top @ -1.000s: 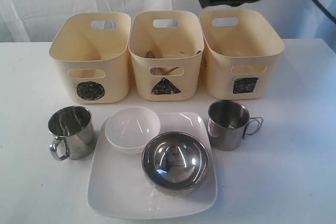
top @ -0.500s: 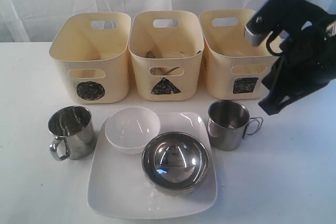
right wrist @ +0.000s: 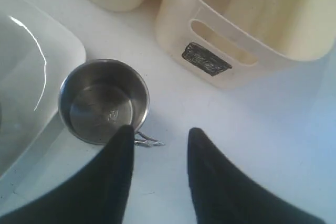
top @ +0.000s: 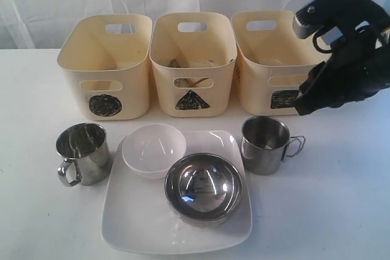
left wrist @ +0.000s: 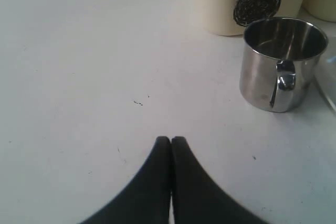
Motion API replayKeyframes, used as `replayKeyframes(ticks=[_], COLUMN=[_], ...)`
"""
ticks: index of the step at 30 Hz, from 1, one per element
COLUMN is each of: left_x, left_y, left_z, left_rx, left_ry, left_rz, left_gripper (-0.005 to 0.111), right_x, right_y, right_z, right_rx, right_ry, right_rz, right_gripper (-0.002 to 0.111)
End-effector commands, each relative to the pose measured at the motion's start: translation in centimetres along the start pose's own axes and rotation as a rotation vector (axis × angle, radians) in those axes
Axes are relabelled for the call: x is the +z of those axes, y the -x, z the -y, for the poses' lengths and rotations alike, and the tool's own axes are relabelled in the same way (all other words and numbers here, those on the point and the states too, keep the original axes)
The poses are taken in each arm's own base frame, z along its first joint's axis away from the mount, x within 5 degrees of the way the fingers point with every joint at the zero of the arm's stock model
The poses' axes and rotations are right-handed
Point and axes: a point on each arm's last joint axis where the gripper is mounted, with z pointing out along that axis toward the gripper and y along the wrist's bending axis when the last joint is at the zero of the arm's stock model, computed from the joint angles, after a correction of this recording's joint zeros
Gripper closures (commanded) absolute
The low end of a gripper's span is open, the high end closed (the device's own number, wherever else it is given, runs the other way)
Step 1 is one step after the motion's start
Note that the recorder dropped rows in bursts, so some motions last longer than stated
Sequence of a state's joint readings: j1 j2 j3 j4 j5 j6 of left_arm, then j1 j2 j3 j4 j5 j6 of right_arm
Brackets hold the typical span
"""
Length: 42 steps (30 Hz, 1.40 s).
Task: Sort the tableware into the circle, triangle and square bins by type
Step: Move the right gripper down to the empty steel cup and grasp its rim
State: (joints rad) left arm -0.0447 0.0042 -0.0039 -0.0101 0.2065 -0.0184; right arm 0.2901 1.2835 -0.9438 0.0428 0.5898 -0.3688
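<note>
Tableware mostly out on the counter: steel bowl and small white bowl side by side on the square plate, left mug and right mug flanking it. Behind, circle bin, triangle bin with some cutlery inside, square bin. Right end effector spread wide and empty, raised near right mug. Left end effector pinched closed on nothing, near left mug.

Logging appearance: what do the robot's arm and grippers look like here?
The right arm is matte black and bulky, with a black cable loop. The left gripper and right gripper have plain black fingers tapering to rounded tips. No markings visible.
</note>
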Motion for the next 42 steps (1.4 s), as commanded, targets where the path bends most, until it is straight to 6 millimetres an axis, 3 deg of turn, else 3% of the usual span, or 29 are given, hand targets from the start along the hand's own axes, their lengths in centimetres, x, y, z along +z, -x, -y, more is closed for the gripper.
replayKeyframes(ticks=[1,7,12,20,31,42], left_x=[0.0,0.0,0.0,0.0,0.0,0.0], left_y=[-0.1,-0.1,-0.1,-0.1,-0.1,-0.1], left_z=[0.0,0.0,0.0,0.0,0.0,0.0], left_rx=[-0.008,-0.008,-0.008,-0.008,-0.008,-0.008], left_ry=[0.001,0.001,0.001,0.001,0.001,0.001], left_rz=[0.004,0.004,0.004,0.004,0.004,0.004], left_gripper=[0.107,0.107,0.107,0.107,0.107,0.107], right_x=[3.1,7.7,9.5,9.7,9.6,13.0], right_y=[-0.4,-0.9,-1.3,-1.3,-0.9,-2.6], right_z=[0.1,0.1,0.4,1.4,1.2,0.6], right_rx=[0.014,0.019,0.024,0.060,0.216,0.256], right_ry=[0.019,0.023,0.016,-0.010,0.013,0.052], right_rz=[-0.075,-0.099,-0.110,-0.098,-0.084,-0.187], right_gripper=[0.064,0.064,0.064,0.056,0.056,0.056])
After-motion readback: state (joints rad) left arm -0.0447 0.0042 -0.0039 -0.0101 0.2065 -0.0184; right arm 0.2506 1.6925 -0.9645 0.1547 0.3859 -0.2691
